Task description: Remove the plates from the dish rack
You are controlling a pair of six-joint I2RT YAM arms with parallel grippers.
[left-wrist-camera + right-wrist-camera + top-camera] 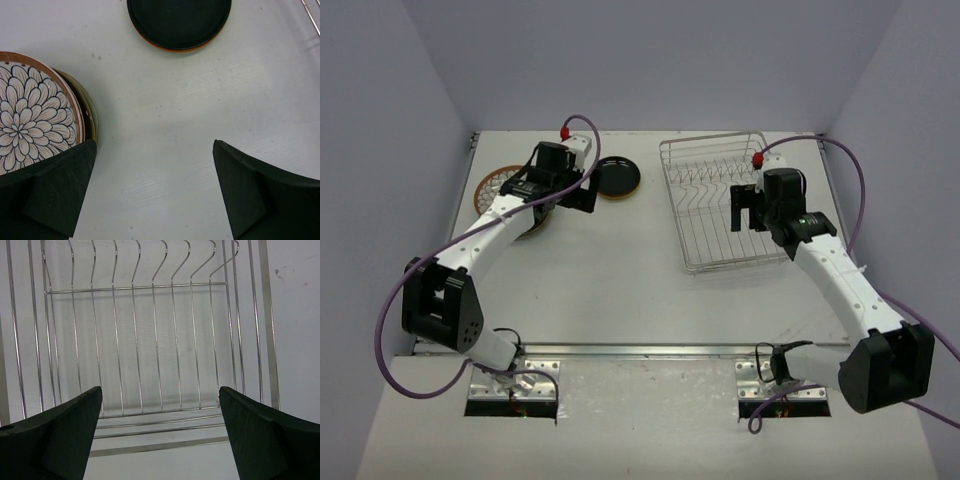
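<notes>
The silver wire dish rack (705,215) stands at the back right with no plates in it; its rods fill the right wrist view (150,340). A stack of plates (500,187) topped by a brown-rimmed flower-patterned plate (30,125) lies at the back left. A black plate with an orange rim (617,177) lies on the table between stack and rack, also in the left wrist view (179,22). My left gripper (570,195) is open and empty above bare table, just right of the stack. My right gripper (748,210) is open and empty over the rack's right side.
Grey walls close the table at the back and both sides. Purple cables loop from both arms. The arm bases (510,385) sit at the near edge along a metal rail.
</notes>
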